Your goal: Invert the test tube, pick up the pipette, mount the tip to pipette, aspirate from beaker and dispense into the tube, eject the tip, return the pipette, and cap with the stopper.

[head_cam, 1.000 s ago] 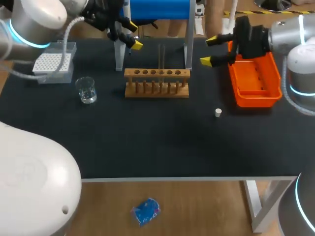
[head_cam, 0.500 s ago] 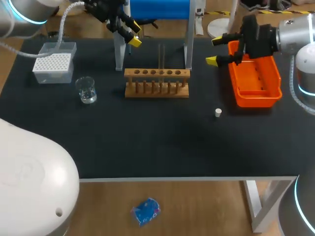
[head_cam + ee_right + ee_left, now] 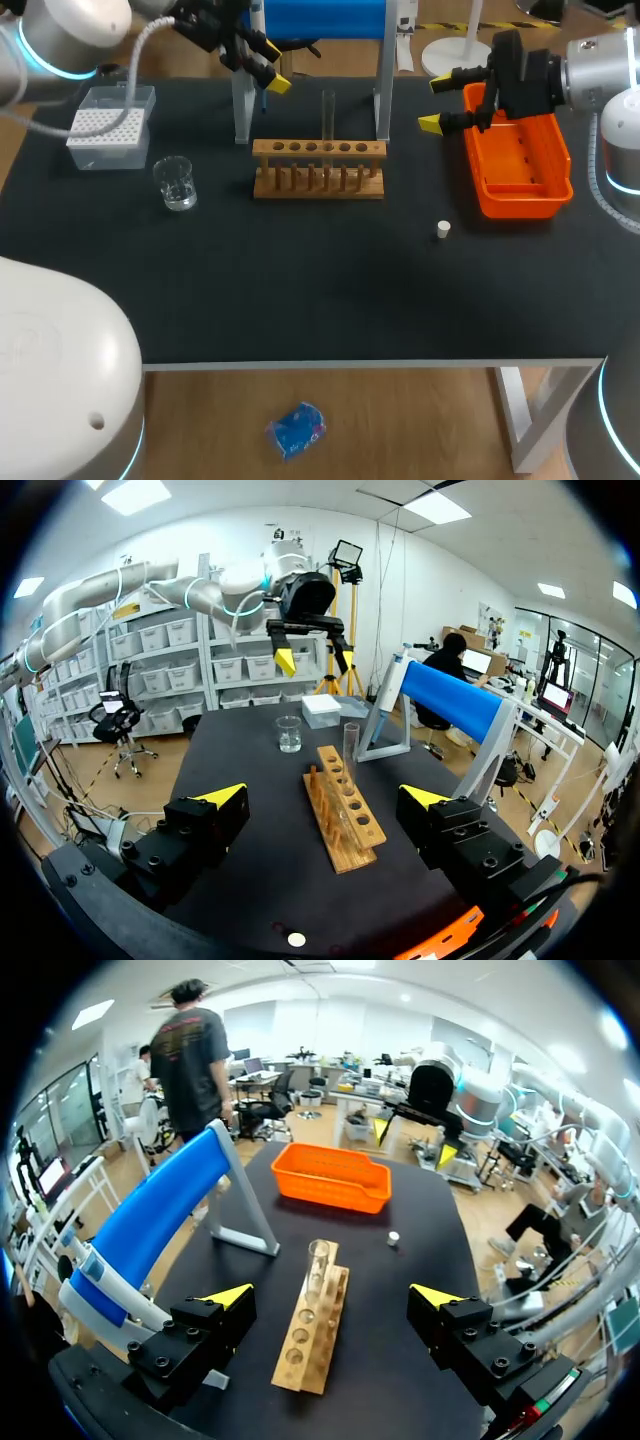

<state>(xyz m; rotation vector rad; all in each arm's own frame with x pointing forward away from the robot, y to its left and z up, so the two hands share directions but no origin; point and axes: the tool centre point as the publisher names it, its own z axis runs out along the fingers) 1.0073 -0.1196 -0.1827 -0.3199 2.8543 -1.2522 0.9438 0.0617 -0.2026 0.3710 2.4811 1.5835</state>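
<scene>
Shows the test tube [image 3: 327,112] standing upright in a middle hole of the wooden rack [image 3: 318,165], long axis vertical, open mouth up as far as the left wrist view tells, on the black table [image 3: 300,290]. Places the beaker [image 3: 176,183] and the tip box [image 3: 106,130] to the rack's left, and 1 small white stopper [image 3: 443,230] on the table between rack and orange tray [image 3: 520,165]. Finds the left gripper [image 3: 273,68] raised behind the rack's left end and the right gripper [image 3: 435,103] at the tray's far left corner, both with their 2 fingers wide apart, gripping nothing.
</scene>
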